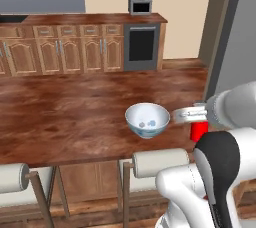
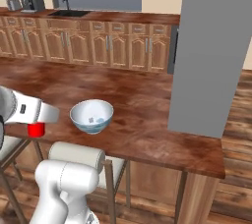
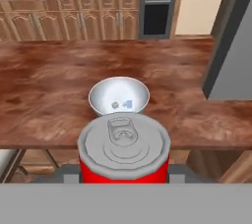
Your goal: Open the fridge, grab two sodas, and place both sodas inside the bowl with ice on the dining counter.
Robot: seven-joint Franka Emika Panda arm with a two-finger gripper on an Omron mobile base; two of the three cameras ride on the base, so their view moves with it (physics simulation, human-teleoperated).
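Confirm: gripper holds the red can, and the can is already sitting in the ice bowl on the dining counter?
Not quite. The gripper does hold the red can, but the hand view shows the can short of the bowl, which holds only ice on the dining counter.

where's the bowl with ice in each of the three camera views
Left base view: bowl with ice, centre, on the dining counter.
Right base view: left of centre.
Hand view: centre, just beyond the red can.
Shared landmark: the wood cabinets behind.

Upright red can (image 3: 124,154) near iced bowl (image 3: 118,97)
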